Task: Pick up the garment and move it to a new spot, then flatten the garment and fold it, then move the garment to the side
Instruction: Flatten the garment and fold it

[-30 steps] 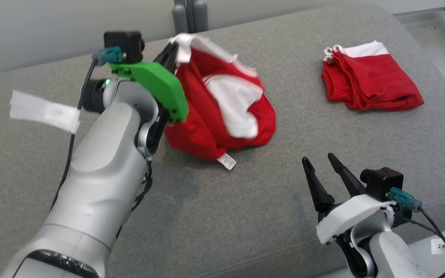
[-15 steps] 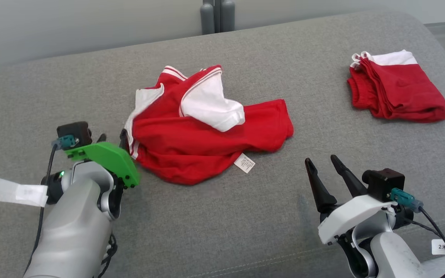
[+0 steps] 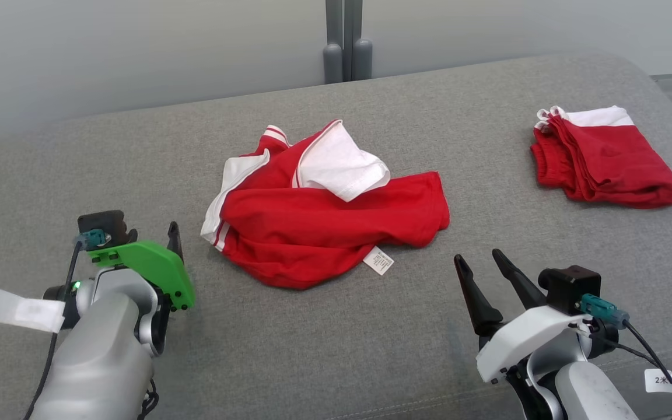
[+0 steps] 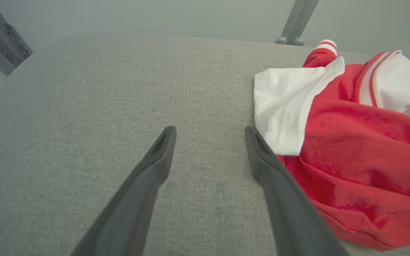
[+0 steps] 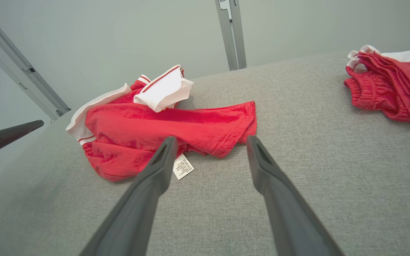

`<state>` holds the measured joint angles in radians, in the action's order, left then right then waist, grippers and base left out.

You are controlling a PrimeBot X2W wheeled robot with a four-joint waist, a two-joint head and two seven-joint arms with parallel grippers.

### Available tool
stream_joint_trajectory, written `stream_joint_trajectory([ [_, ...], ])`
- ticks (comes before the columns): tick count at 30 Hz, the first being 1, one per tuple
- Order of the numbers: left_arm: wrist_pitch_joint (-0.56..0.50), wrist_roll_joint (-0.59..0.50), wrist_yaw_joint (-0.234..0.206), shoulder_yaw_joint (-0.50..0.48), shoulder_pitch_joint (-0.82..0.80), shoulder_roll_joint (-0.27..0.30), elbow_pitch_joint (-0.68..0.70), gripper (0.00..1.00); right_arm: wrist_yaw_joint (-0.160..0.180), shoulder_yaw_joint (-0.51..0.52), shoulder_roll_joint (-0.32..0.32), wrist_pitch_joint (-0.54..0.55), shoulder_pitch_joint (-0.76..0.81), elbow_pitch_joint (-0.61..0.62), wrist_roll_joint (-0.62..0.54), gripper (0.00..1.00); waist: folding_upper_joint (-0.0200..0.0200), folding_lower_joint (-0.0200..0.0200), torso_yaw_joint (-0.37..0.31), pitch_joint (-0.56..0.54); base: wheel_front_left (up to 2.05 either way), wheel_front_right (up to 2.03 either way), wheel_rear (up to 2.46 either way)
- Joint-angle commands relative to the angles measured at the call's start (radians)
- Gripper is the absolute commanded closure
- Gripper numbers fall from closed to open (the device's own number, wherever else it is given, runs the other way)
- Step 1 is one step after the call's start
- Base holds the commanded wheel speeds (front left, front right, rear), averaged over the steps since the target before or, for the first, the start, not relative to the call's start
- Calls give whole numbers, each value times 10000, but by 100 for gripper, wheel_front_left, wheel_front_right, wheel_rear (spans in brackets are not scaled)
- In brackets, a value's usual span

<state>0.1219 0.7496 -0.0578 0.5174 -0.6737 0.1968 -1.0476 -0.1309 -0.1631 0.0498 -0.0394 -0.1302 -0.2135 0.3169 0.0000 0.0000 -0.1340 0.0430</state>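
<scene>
Garment (image 3: 324, 233) crumpled, long axis left-right; left end effector (image 4: 210, 128), right end effector (image 5: 211, 138) wide, empty.

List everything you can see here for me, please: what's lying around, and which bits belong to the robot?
padded surface: one, grey, under everything
crumpled garment: one, red with white parts, middle of the surface
care label: one, white, at the crumpled garment's near edge
folded pile: one, red with white, far right of the surface
posts: two, grey, behind the far edge, middle
left gripper: one, dark fingers, open, just left of the crumpled garment, holding nothing
green cover: one, green, on the left wrist
right gripper: one, dark fingers, open, near right, holding nothing
</scene>
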Motion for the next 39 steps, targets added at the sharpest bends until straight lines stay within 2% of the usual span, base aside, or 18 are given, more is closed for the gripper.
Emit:
stream_joint_trajectory([
  [1,-69,-122,-19,104,-192,15,89,0,3,-17,19,10,107,45,61,0,0,0,-156,-68,0,0,0],
  [5,-625,-543,51,609,-641,88,218,0,3,-109,15,76,93,110,73,0,0,0,-511,-4,0,0,0],
  [14,-2800,-1702,416,2029,-2174,254,49,0,3,-243,13,18,6,127,123,0,0,0,-1486,421,0,0,0],
  [20,-3968,-2063,557,2545,-2824,429,-155,0,3,-278,12,-85,-88,94,178,0,0,0,-2018,769,0,0,0],
  [27,-4465,-2025,409,2575,-3220,713,-351,0,3,-315,12,-202,-205,133,183,0,0,0,-2427,1302,0,0,0],
  [36,-4484,-2004,284,2599,-3557,865,-297,0,3,-277,10,-385,-336,89,258,0,0,0,-2486,1772,0,0,0],
  [38,-4441,-1988,263,2591,-3578,838,-289,9,3,-287,8,-424,-392,28,273,0,0,0,-2446,1795,0,0,0],
  [39,-4413,-1945,256,2559,-3589,817,-273,18,3,-306,8,-423,-421,4,291,0,0,0,-2423,1792,0,0,0],
])
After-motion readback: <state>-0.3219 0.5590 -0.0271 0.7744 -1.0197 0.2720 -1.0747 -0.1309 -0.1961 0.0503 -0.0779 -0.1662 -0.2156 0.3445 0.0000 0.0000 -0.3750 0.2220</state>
